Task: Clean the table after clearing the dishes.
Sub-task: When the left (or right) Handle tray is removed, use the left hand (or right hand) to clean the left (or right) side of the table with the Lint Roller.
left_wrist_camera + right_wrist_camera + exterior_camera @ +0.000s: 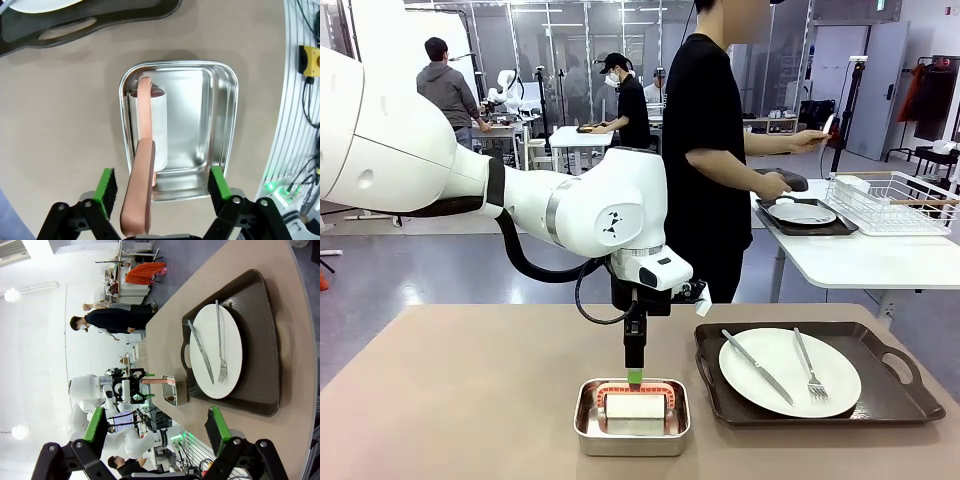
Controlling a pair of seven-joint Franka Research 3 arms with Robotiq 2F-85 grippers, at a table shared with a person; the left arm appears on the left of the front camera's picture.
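Note:
A white plate (pixel 789 372) with a knife (pixel 757 366) and a fork (pixel 808 365) lies on a dark tray (pixel 880 395) at the right of the beige table (pixel 450 400). Left of it stands a small steel pan (pixel 631 432) holding a white roller (pixel 159 125) with a salmon handle (pixel 140 200). My left gripper (pixel 163 184) hangs just above the pan, open, its green pads (pixel 107 185) on either side of the handle and clear of it. My right gripper (pixel 155 427) is open and holds nothing, looking along the table at the same plate (pixel 217 352).
Beyond the far edge, a person stands at a white table (pixel 860 265) with a wire rack (pixel 895 200). One hand rests by a second plate (pixel 801 213) on a dark tray (pixel 810 228). The beige table's left half is bare.

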